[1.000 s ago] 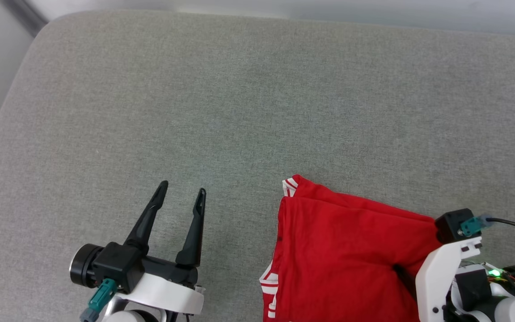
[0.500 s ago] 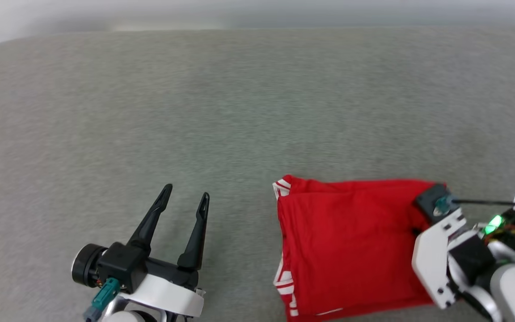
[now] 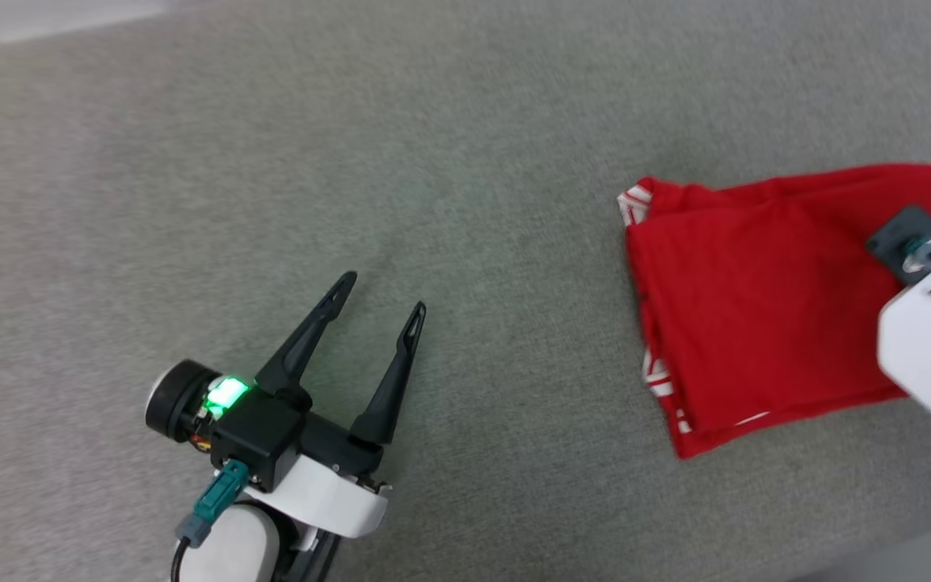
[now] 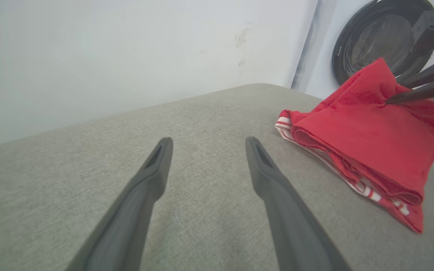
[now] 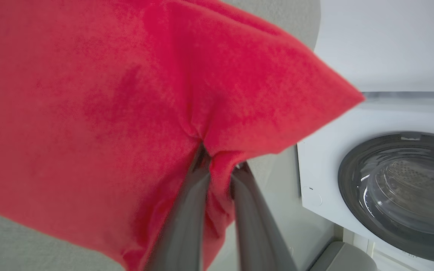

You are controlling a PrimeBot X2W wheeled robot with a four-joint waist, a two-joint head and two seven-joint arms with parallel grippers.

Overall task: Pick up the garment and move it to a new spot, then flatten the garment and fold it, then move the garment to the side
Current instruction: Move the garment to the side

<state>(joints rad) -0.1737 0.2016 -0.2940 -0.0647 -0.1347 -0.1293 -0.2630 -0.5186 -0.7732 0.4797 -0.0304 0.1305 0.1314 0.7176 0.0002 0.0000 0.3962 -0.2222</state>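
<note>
COUNT: 1 folded red T-shirt garment with white, red-striped trim; 1 white front-loading washing machine; 2 dark grippers | PLACE: garment on right side of grey fabric cushion, near its edge | AXIS: roughly left-right, striped edge toward robot's left | right gripper: narrow, pinching garment's right edge, which is raised there | left gripper: wide, empty, well apart from garment

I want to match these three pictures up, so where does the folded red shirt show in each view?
Head view: the garment at right, lying on the grey cushion.
Left wrist view: right side, pinched by the right gripper's fingers.
Right wrist view: upper left and centre, bunched at those fingers.
Shared landmark: the grey cushion.
</note>
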